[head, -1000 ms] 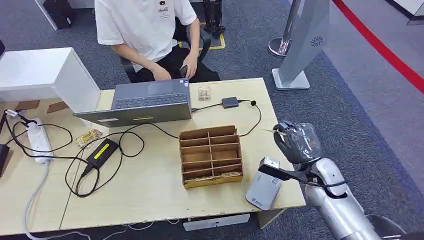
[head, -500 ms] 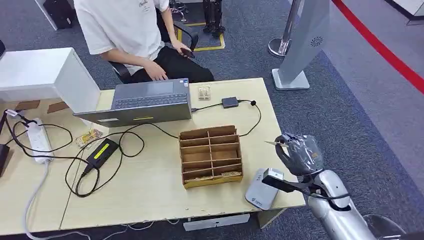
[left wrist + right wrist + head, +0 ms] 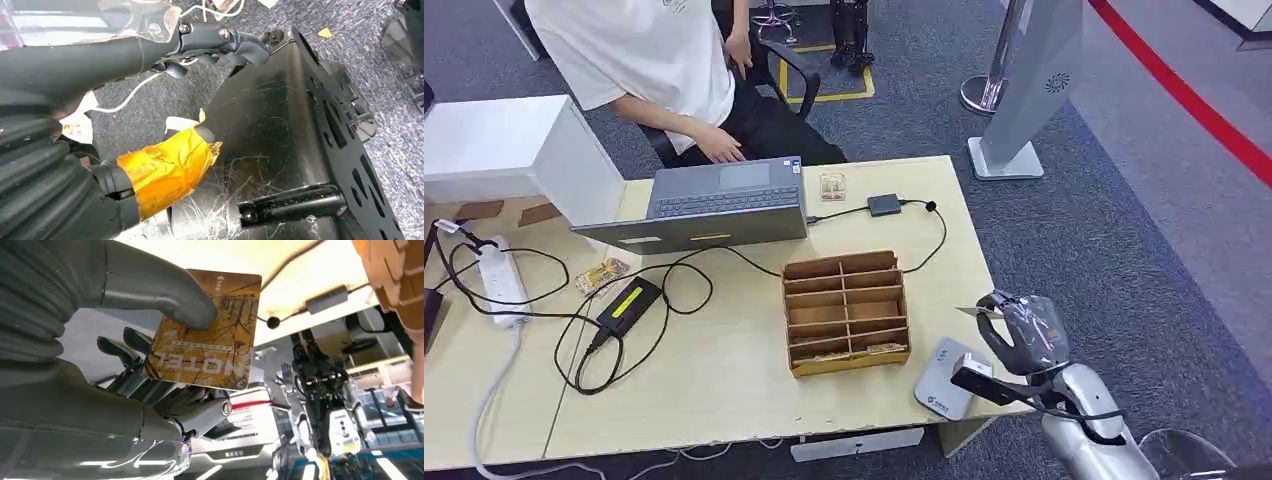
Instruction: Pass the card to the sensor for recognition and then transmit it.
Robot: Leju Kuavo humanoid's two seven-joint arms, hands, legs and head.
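While my right hand (image 3: 1022, 330) pinches the card (image 3: 206, 329) between thumb and fingers, just above the grey sensor (image 3: 946, 377) at the desk (image 3: 724, 370) corner, I should lower it flat and slowly over the sensor. From the head view the card is a thin edge; the right wrist view shows its printed face. My left hand (image 3: 165, 167) hangs with nothing in it, fingers apart.

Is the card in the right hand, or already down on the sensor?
In hand: the thumb pins the card against the right hand, above the grey sensor.
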